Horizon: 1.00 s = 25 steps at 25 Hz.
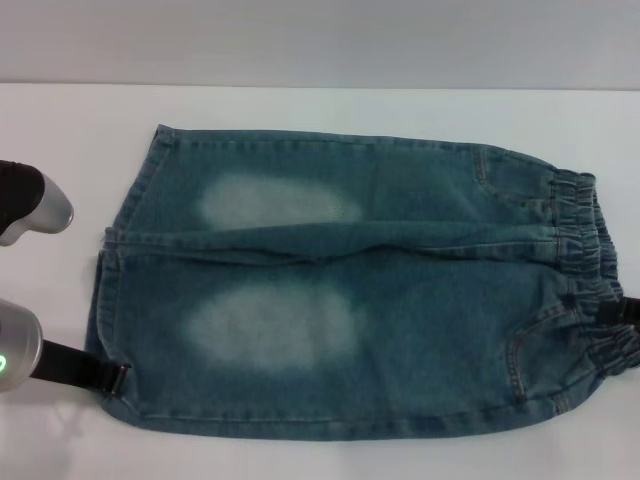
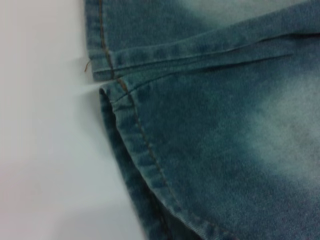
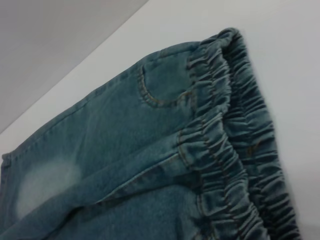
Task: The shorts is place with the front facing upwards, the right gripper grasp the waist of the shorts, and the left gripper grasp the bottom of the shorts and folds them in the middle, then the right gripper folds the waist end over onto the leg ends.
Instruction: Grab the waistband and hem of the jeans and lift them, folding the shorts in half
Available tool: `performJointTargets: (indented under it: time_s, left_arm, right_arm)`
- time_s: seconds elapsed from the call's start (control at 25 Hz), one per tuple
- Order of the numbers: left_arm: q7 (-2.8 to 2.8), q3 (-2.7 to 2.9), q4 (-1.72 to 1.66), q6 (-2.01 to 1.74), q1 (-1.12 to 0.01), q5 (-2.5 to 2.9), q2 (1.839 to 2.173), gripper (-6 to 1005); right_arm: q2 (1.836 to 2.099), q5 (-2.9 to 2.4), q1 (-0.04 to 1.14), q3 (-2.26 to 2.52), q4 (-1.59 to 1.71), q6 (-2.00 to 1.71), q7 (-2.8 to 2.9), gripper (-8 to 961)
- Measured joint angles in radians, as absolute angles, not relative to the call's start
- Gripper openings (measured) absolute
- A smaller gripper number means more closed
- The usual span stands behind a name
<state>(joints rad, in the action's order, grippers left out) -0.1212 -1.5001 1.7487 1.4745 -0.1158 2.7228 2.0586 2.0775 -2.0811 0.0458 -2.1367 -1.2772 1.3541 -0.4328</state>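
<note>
The shorts [image 1: 350, 290] lay flat across the desk [image 1: 320, 110]; the left gripper [image 1: 118, 376] was at a hem corner and the right gripper [image 1: 612, 311] at the waist [image 1: 585, 265], ready for folding.

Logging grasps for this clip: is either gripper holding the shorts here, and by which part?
The left gripper is at the near leg hem of the shorts, the right gripper at the waist. Whether either has closed on the cloth cannot be told.

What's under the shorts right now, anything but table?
Only the white table shows around the shorts. The left tool meets the near leg hem, the right tool the waist. Beneath the denim is covered.
</note>
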Motion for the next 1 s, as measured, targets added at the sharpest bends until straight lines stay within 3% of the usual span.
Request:
performJointTargets:
  time_s: [0.28, 0.72, 1.0]
  left_arm:
    - [-0.121, -1.500, 1.746, 1.474, -0.123, 2.723, 2.059, 38]
    - [-0.114, -1.506, 1.745, 1.467, -0.127, 2.723, 2.059, 40]
    - [-0.112, -1.508, 1.738, 1.451, -0.133, 2.723, 2.059, 38]
  right_arm:
    - [2.073, -2.086, 0.078, -2.127, -1.223, 1.358, -0.490, 663]
    - [2.069, -2.088, 0.105, -2.130, -1.223, 1.362, -0.498, 190]
    - [2.070, -2.083, 0.130, -2.136, -1.211, 1.362, -0.509, 35]
